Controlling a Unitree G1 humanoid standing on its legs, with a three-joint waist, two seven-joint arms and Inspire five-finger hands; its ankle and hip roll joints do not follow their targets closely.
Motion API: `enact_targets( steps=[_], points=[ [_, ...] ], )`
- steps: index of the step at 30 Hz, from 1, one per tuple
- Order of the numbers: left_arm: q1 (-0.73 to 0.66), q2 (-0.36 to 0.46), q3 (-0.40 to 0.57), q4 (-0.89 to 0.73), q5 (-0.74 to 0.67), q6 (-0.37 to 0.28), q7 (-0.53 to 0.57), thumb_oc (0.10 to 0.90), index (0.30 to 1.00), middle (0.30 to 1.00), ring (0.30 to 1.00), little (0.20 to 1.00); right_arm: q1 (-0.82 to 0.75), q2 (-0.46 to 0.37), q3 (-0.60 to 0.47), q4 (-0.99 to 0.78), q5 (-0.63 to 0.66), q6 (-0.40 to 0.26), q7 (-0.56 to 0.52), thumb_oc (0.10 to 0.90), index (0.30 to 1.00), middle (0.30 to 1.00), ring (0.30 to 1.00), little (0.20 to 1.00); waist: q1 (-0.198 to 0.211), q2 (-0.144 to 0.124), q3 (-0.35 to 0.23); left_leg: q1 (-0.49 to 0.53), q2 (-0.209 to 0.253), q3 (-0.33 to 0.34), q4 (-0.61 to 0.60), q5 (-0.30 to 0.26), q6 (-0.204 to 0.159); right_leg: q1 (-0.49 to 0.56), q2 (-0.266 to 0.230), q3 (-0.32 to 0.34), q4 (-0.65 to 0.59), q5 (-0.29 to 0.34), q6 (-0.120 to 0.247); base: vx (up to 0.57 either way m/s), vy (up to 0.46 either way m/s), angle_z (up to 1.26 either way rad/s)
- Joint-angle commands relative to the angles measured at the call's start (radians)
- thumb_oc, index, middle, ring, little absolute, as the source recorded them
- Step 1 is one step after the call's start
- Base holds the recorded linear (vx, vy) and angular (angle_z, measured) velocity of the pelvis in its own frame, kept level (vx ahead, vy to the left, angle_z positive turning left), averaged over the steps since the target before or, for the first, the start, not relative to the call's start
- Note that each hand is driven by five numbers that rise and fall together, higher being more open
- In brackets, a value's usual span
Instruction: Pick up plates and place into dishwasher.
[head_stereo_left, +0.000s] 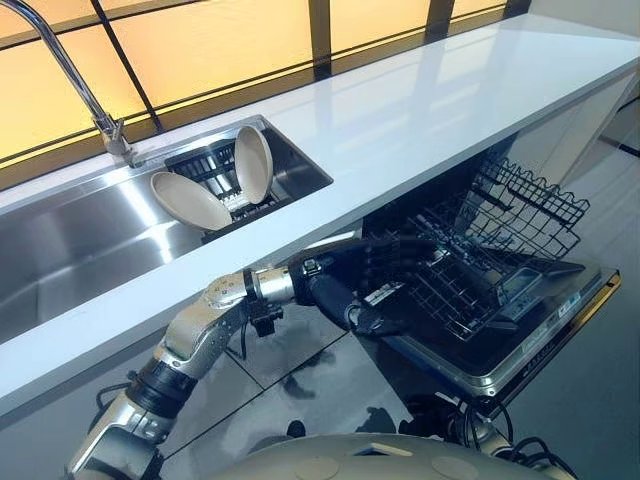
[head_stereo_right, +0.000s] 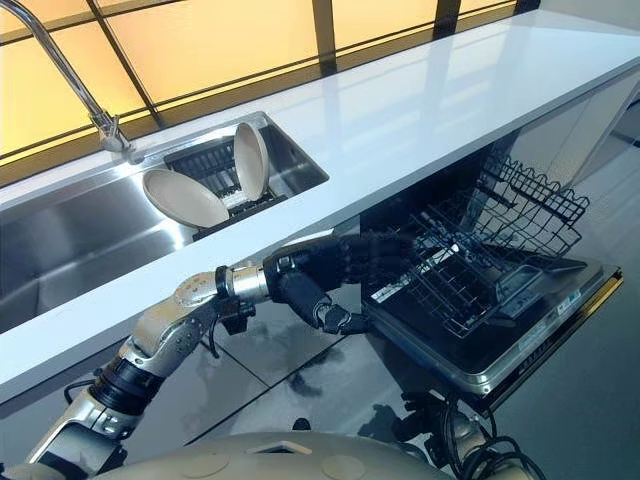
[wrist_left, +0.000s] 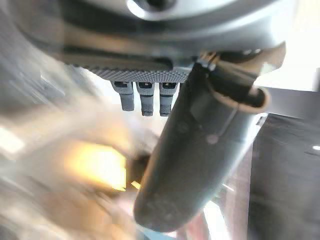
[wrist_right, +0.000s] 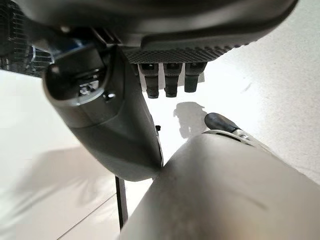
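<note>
Plates (head_stereo_left: 190, 199) and (head_stereo_left: 253, 163), two pale ones, stand tilted in a dark rack (head_stereo_left: 222, 180) at the right end of the steel sink (head_stereo_left: 80, 240), leaning apart from each other like an open shell. A curved tap (head_stereo_left: 60, 60) rises at the sink's back edge. The white bench (head_stereo_left: 430, 100) runs past the sink and over the dishwasher (head_stereo_left: 500, 330), whose door is folded down with the wire basket (head_stereo_left: 500, 220) drawn out above it.

The left hand (head_stereo_left: 375, 275) is below the bench edge, at the near side of the wire basket, thumb pointing down; its fingers (wrist_left: 142, 97) look fairly straight and it grasps nothing that can be seen. The right hand (wrist_right: 165, 55) appears above pale floor with its fingers (wrist_right: 170, 80) straight and released, carrying nothing.

A label strip on the dishwasher door's edge carries print too small to read.
</note>
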Motion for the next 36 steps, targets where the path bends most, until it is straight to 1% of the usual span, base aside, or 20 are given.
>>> enact_targets(
  steps=[1,2,3,4,5,7,9,11,12,14,15,16,18,20,24,27,28,29,32,36],
  points=[
    [-0.113,-0.064,0.122,-0.064,-0.275,-0.151,0.081,0.800,0.900,0.900,0.900,0.900,0.005,0.039,0.057,0.025,-0.016,-0.017,-0.011,0.800,0.900,0.900,0.900,0.900,0.012,-0.021,0.004,0.074,-0.094,0.048,0.007,-0.180,0.084,-0.088,0.026,0.018,0.047,0.030,0.001,0.02,-0.034,-0.02],
    [-0.108,-0.076,0.148,-0.070,-0.276,-0.208,0.129,0.800,0.900,0.900,0.900,0.900,0.009,0.047,0.063,0.023,-0.012,-0.015,-0.019,0.800,0.900,0.900,0.900,0.900,0.014,-0.024,0.004,0.075,-0.093,0.046,0.007,-0.181,0.084,-0.086,0.026,0.017,0.045,0.029,-0.001,0.02,-0.033,-0.02],
    [-0.102,-0.075,0.173,-0.074,-0.255,-0.252,0.153,0.800,0.900,0.900,0.900,0.900,0.016,0.046,0.063,0.017,-0.013,-0.016,-0.019,0.800,0.900,0.900,0.900,0.900,0.015,-0.027,0.004,0.076,-0.093,0.044,0.007,-0.182,0.084,-0.084,0.026,0.016,0.044,0.028,-0.002,0.01,-0.046,-0.01],
    [-0.092,-0.066,0.210,-0.086,-0.186,-0.329,0.232,0.800,0.900,0.900,0.900,0.900,0.030,0.044,0.065,-0.010,-0.011,-0.003,-0.019,0.800,0.900,0.900,0.900,0.900,0.017,-0.031,0.004,0.075,-0.094,0.041,0.007,-0.181,0.083,-0.082,0.026,0.013,0.043,0.026,-0.002,0.01,-0.057,0.00],
    [-0.082,-0.025,0.280,-0.089,-0.041,-0.456,0.332,0.800,0.900,0.900,0.900,0.900,0.052,0.043,0.067,-0.067,-0.009,0.032,-0.020,0.800,0.900,0.900,0.900,0.900,0.023,-0.038,0.004,0.075,-0.093,0.033,0.007,-0.181,0.081,-0.079,0.027,0.008,0.043,0.022,-0.004,0.01,-0.060,0.00],
    [-0.080,0.038,0.372,-0.091,0.144,-0.533,0.472,0.800,0.900,0.900,0.900,0.900,0.074,0.040,0.071,-0.099,0.002,0.050,-0.026,0.800,0.900,0.900,0.900,0.900,0.034,-0.043,0.001,0.074,-0.094,0.020,0.007,-0.179,0.080,-0.073,0.029,0.001,0.041,0.015,-0.008,0.02,-0.045,0.01],
    [-0.083,0.087,0.441,-0.084,0.303,-0.574,0.571,0.800,0.900,0.900,0.900,0.900,0.085,0.040,0.071,-0.116,0.011,0.061,-0.029,0.800,0.900,0.900,0.900,0.900,0.042,-0.047,-0.005,0.071,-0.095,0.012,0.007,-0.177,0.079,-0.072,0.031,-0.003,0.040,0.012,-0.010,0.01,-0.008,0.02],
    [-0.089,0.133,0.488,-0.070,0.450,-0.587,0.660,0.800,0.900,0.900,0.900,0.900,0.088,0.035,0.073,-0.121,0.014,0.067,-0.025,0.800,0.900,0.900,0.900,0.900,0.045,-0.050,-0.010,0.068,-0.095,0.007,0.007,-0.176,0.077,-0.071,0.033,-0.006,0.038,0.009,-0.012,0.02,-0.008,0.09],
    [-0.094,0.186,0.532,-0.054,0.544,-0.573,0.720,0.800,0.900,0.900,0.900,0.900,0.090,0.030,0.071,-0.129,0.015,0.076,-0.021,0.800,0.900,0.900,0.900,0.900,0.049,-0.048,-0.015,0.067,-0.094,0.007,0.007,-0.175,0.076,-0.071,0.034,-0.007,0.038,0.008,-0.014,0.02,0.001,0.16],
    [-0.095,0.273,0.575,-0.005,0.703,-0.551,0.804,0.800,0.900,0.900,0.900,0.900,0.090,0.021,0.071,-0.146,0.014,0.094,-0.011,0.800,0.900,0.900,0.900,0.900,0.052,-0.045,-0.020,0.063,-0.093,0.007,0.007,-0.172,0.073,-0.073,0.035,-0.006,0.038,0.008,-0.015,0.01,0.013,0.11],
    [-0.099,0.344,0.591,0.046,0.780,-0.556,0.856,0.800,0.900,0.900,0.900,0.900,0.088,0.014,0.072,-0.156,0.017,0.103,-0.005,0.800,0.900,0.900,0.900,0.900,0.053,-0.042,-0.022,0.061,-0.094,0.007,0.007,-0.170,0.073,-0.074,0.036,-0.007,0.038,0.008,-0.015,0.00,0.023,0.05],
    [-0.095,0.400,0.609,0.087,0.866,-0.543,0.879,0.800,0.900,0.900,0.900,0.900,0.088,0.006,0.068,-0.163,0.016,0.108,0.001,0.800,0.900,0.900,0.900,0.900,0.055,-0.037,-0.024,0.060,-0.093,0.010,0.007,-0.169,0.073,-0.075,0.035,-0.007,0.037,0.009,-0.015,0.00,0.024,0.05],
    [-0.091,0.490,0.624,0.160,0.938,-0.526,0.897,0.800,0.900,0.900,0.900,0.900,0.087,-0.003,0.065,-0.171,0.017,0.115,0.009,0.800,0.900,0.900,0.900,0.900,0.056,-0.032,-0.026,0.058,-0.092,0.013,0.007,-0.168,0.072,-0.077,0.034,-0.008,0.038,0.010,-0.012,0.00,0.022,0.08],
    [-0.091,0.603,0.637,0.253,1.032,-0.509,0.936,0.800,0.900,0.900,0.900,0.900,0.084,-0.014,0.057,-0.161,0.015,0.106,0.018,0.800,0.900,0.900,0.900,0.900,0.058,-0.024,-0.028,0.056,-0.093,0.019,0.007,-0.166,0.072,-0.079,0.031,-0.011,0.040,0.011,-0.008,0.00,0.023,0.07],
    [-0.090,0.732,0.646,0.352,1.141,-0.486,0.948,0.800,0.900,0.900,0.900,0.900,0.085,-0.028,0.050,-0.161,0.021,0.095,0.031,0.800,0.900,0.900,0.900,0.900,0.061,-0.016,-0.028,0.054,-0.097,0.021,0.008,-0.165,0.073,-0.083,0.025,-0.018,0.044,0.013,-0.002,0.00,0.003,0.01],
    [-0.085,0.821,0.633,0.423,1.221,-0.478,0.939,0.800,0.900,0.900,0.900,0.900,0.094,-0.038,0.050,-0.186,0.018,0.110,0.036,0.800,0.900,0.900,0.900,0.900,0.055,-0.008,-0.028,0.054,-0.100,0.027,0.008,-0.165,0.074,-0.087,0.020,-0.020,0.047,0.016,0.005,0.00,0.000,0.00],
    [-0.087,0.828,0.631,0.428,1.235,-0.476,0.937,0.800,0.900,0.900,0.900,0.900,0.095,-0.039,0.050,-0.188,0.017,0.111,0.036,0.800,0.900,0.900,0.900,0.900,0.055,-0.008,-0.028,0.055,-0.100,0.028,0.008,-0.166,0.074,-0.087,0.020,-0.020,0.047,0.016,0.006,0.00,0.000,0.00],
    [-0.088,0.853,0.623,0.449,1.274,-0.477,0.931,0.800,0.900,0.900,0.900,0.900,0.096,-0.046,0.050,-0.196,0.012,0.117,0.039,0.800,0.900,0.900,0.900,0.900,0.052,-0.005,-0.027,0.055,-0.100,0.030,0.008,-0.166,0.074,-0.088,0.019,-0.019,0.047,0.017,0.008,0.00,0.000,0.00],
    [-0.100,0.902,0.588,0.491,1.330,-0.476,0.894,0.800,0.900,0.900,0.900,0.900,0.098,-0.057,0.050,-0.204,0.000,0.120,0.044,0.800,0.900,0.900,0.900,0.900,0.046,0.002,-0.025,0.056,-0.102,0.035,0.008,-0.167,0.075,-0.091,0.016,-0.019,0.048,0.019,0.013,0.00,0.010,0.00],
    [-0.130,0.942,0.522,0.521,1.434,-0.500,0.842,0.800,0.900,0.900,0.900,0.900,0.093,-0.068,0.049,-0.198,-0.005,0.114,0.046,0.800,0.900,0.900,0.900,0.900,0.041,0.009,-0.022,0.057,-0.103,0.040,0.009,-0.168,0.076,-0.096,0.013,-0.019,0.054,0.020,0.020,0.00,0.008,0.00]
  ],
)
